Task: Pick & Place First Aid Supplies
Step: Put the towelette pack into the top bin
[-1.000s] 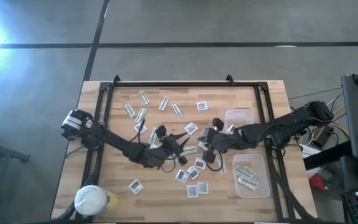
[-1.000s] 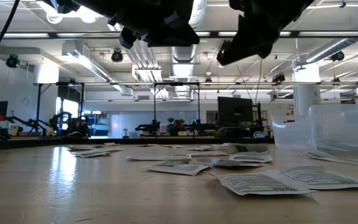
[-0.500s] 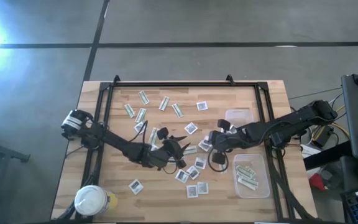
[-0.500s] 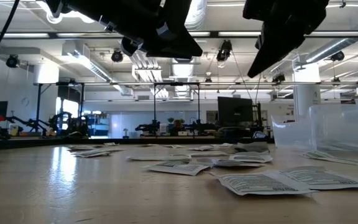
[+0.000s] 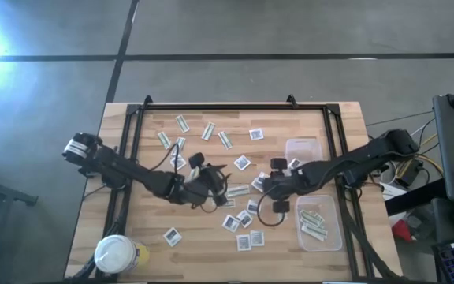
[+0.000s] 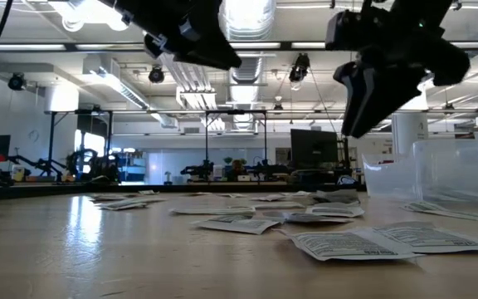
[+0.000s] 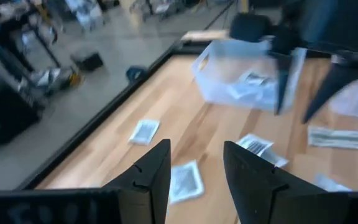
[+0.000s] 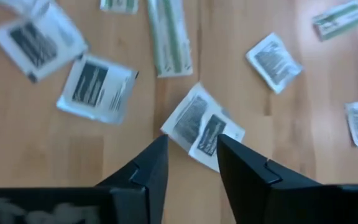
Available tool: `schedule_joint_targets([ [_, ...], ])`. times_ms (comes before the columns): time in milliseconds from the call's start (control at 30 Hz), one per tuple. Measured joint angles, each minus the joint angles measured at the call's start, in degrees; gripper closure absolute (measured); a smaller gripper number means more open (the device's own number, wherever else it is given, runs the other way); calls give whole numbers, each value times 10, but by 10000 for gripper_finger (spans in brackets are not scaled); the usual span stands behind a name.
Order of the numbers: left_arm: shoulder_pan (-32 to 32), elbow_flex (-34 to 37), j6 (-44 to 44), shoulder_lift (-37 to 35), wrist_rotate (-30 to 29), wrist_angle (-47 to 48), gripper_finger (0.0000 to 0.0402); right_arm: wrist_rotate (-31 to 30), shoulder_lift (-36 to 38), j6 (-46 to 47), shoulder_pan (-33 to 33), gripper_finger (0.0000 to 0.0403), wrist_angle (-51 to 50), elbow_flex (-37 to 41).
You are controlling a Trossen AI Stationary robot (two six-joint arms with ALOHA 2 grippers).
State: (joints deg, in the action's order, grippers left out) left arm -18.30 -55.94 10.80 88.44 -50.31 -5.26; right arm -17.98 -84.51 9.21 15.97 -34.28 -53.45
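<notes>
Both arms hung over the table's (image 5: 132, 237) middle, above the scattered packets (image 5: 243, 162). The left claw (image 7: 194, 165) had its fingers spread w/ nothing between them; the right claw (image 8: 188, 162) was likewise spread & empty, directly over two overlapping white packets (image 8: 201, 127) (one green strip (image 8: 171, 37) lay nearby). More strips sat in the clear tub (image 5: 319, 222) by the right arm.

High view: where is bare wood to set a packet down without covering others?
Bare wood lies along the left edge above the white-lidded jar, and in the far right corner above the far tub. The table's middle is crowded with packets under both tools.
</notes>
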Motion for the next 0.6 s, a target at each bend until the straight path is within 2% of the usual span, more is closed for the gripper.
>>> schedule_joint_targets([
  [167, 9, 16, 58, -13, 4, 73, 259, -6, -51, -30, 8, 254, 0, -4],
  [333, 19, 23, 61, -14, 4, 73, 259, -68, -101, -27, 9, 252, 0, -18],
  [600, 21, 24, 70, -14, 4, 69, 259, -75, -152, -18, 7, 255, -3, -47],
])
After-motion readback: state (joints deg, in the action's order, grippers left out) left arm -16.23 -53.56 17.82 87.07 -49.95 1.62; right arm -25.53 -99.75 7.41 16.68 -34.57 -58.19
